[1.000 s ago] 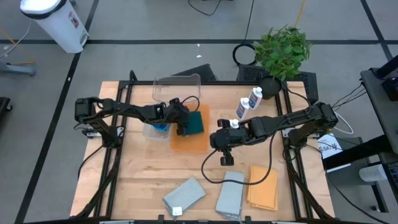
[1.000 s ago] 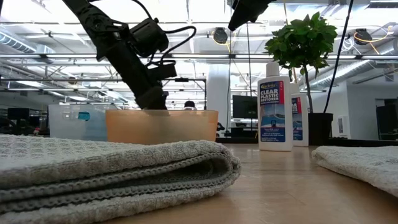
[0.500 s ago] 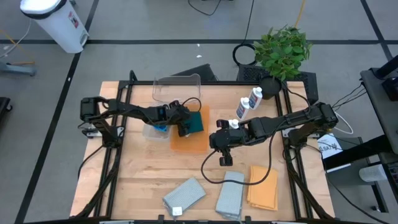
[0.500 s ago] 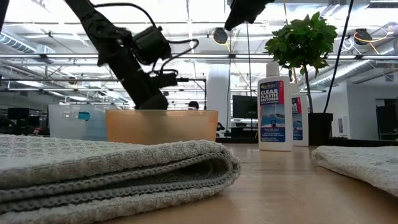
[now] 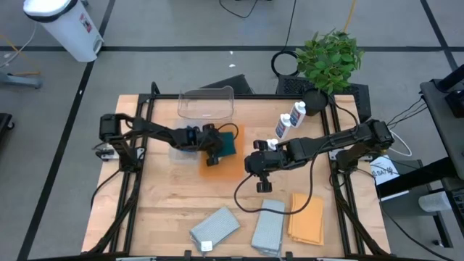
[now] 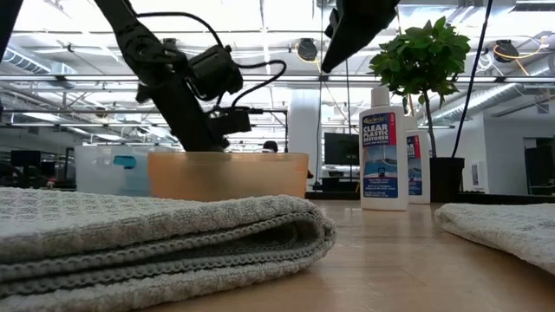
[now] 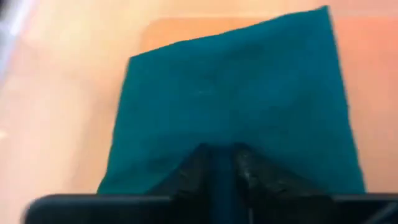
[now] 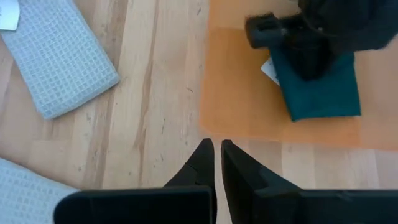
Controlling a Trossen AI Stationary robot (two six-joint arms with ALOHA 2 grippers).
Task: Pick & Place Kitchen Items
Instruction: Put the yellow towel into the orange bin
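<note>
From above, my left gripper (image 5: 212,147) sits low over the dark green pad (image 5: 227,142), which lies in an orange tray (image 5: 221,163) near the middle of the table. My right gripper (image 5: 262,185) hangs over bare wood just beside the tray, fingers pressed together and holding nothing. I judge that I am in the grasping step; next I let go of the pad in the tray.

From table height, my left arm dips behind the orange tray wall (image 6: 227,176), so the grip itself is hidden there. A white bottle (image 6: 384,156) stands to one side, with a folded grey cloth (image 6: 165,234) in the foreground.

Through my left wrist camera, my fingers (image 7: 239,168) are drawn close together on the near edge of the green pad, pinching a fold of it.

Through my right wrist camera, my fingers (image 8: 202,165) are closed and empty over the wood; my left arm is on the pad beyond.

Around me: a clear tub (image 5: 206,103), a potted plant (image 5: 330,58), two more bottles (image 5: 290,119) and an orange cloth (image 5: 307,217). My right arm lies close, so my left arm should steer clear of it.
</note>
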